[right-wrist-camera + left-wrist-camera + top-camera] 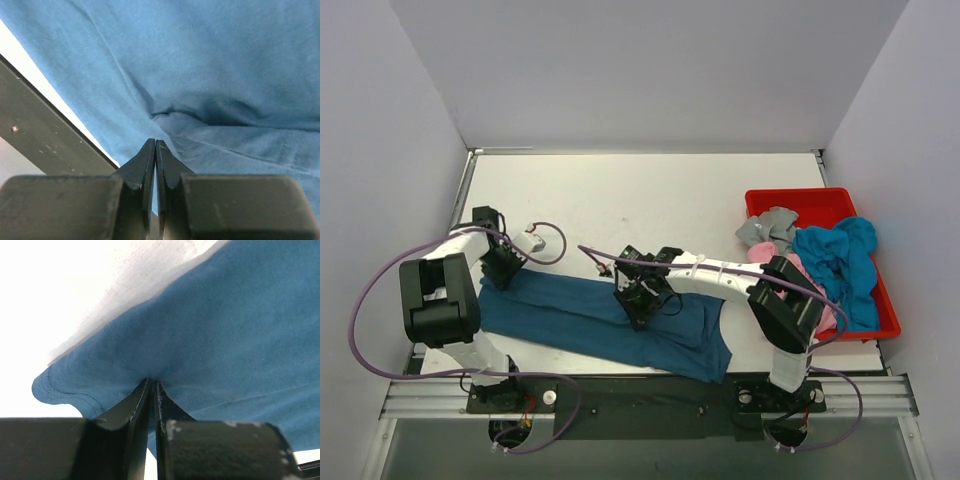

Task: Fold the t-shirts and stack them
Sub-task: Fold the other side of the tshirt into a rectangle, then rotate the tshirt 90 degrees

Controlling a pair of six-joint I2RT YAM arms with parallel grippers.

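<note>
top external view: two arms pinch a teal shirt (580, 315) spread along the near side of a table (620, 190).
the shirt lies mostly flat, likely laid out for folding. a red tray (790, 197) at the right holds the turquoise shirt (840, 260), pink shirt (805, 280) and grey shirt (770, 228), bunched and unfolded. the left gripper (505, 268) is clamped on the teal shirt's left edge. the right gripper (642, 305), fingers together, seems to pinch a pucker near its middle, probably to lift a fold.
</note>
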